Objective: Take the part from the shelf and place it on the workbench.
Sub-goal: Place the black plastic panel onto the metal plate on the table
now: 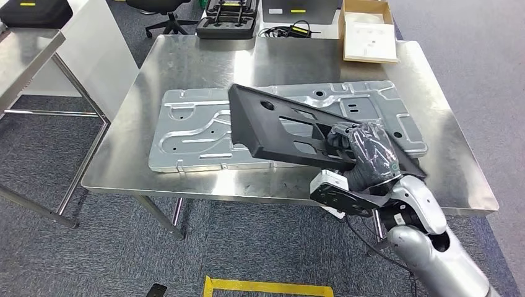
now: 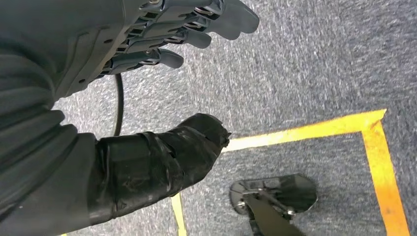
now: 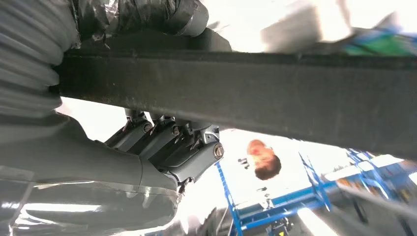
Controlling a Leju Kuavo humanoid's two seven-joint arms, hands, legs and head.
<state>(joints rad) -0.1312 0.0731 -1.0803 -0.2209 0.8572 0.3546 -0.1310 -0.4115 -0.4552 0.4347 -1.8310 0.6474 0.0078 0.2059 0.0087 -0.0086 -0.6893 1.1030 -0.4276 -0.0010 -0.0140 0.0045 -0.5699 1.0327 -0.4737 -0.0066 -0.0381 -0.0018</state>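
Part [image 1: 272, 127] above metal panel [image 1: 198, 127] on workbench [image 1: 186, 59]; box [image 1: 368, 31] behind.

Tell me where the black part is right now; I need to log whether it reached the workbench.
In the head view the black part is held tilted by the right hand, above the silver stamped panel lying on the workbench.

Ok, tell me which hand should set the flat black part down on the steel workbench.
Right. The right hand already grips the flat black part over the steel workbench. The left hand hangs open over the grey carpet.
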